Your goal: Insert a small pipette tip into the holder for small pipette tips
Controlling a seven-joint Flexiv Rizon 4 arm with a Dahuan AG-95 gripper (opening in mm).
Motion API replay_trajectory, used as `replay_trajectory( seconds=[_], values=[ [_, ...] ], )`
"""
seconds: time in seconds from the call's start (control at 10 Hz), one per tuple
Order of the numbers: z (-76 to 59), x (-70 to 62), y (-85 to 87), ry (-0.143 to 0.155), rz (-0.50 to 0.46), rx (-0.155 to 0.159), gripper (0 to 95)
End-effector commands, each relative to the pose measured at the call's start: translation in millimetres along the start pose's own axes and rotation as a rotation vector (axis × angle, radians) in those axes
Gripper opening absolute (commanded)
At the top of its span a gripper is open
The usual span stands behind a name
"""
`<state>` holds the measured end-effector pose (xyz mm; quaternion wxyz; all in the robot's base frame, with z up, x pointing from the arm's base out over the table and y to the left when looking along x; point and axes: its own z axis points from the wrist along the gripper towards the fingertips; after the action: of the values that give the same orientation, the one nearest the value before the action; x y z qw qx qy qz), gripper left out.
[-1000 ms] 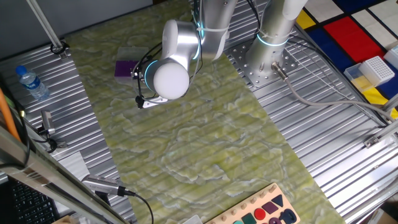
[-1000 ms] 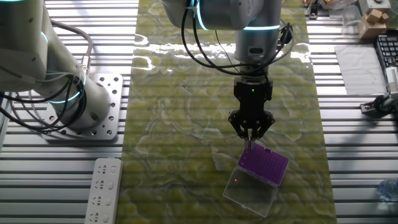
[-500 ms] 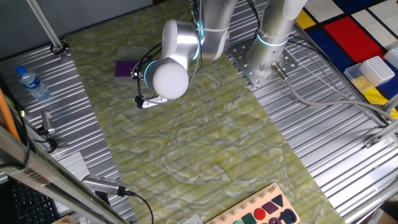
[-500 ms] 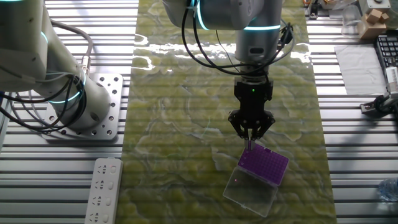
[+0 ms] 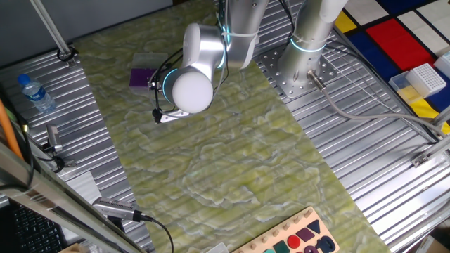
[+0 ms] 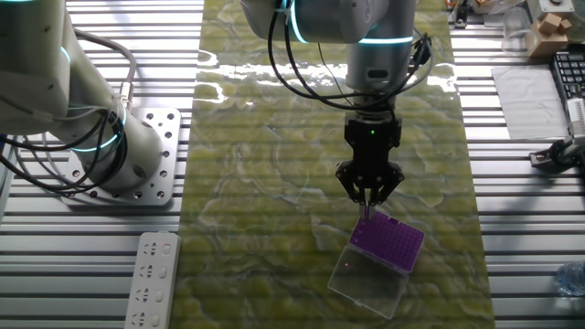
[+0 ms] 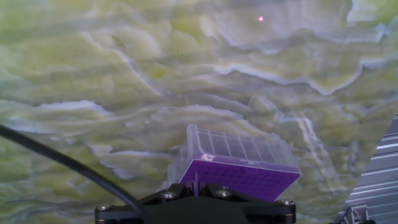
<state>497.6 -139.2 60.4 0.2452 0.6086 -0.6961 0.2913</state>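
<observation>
End effector point(image 6: 368, 203): tilted down at a slant, fingers drawn close on a thin pipette tip point(image 6: 367, 215).
Pipette tip: upright, lower end at the near corner of the holder.
Holder point(image 6: 388, 240): purple box on the green mat of the desk point(image 6: 274, 183), clear lid point(image 6: 368, 280) lying open beside it.
Hand view: holder point(image 7: 239, 168) just ahead of the fingers.

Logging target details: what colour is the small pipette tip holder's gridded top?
Purple; the tip holder shows it best in the other fixed view.
</observation>
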Motion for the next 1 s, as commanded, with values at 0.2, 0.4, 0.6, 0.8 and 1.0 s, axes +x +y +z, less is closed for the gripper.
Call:
replay_trajectory(
  seconds=[0.2,0.4,0.6,0.8,1.0],
  values=[
    [-1.8,-2.9,0.5,0.004,0.005,-0.003,0.0],
    [-1.6,-3.3,0.7,0.003,0.007,-0.002,0.0],
    [-1.1,-4.5,1.0,0.004,0.01,-0.002,0.0],
    [-1.1,-5.1,1.2,0.004,0.012,-0.003,0.0],
    [-1.1,-5.7,1.3,0.006,0.012,-0.002,0.0]
  ],
)
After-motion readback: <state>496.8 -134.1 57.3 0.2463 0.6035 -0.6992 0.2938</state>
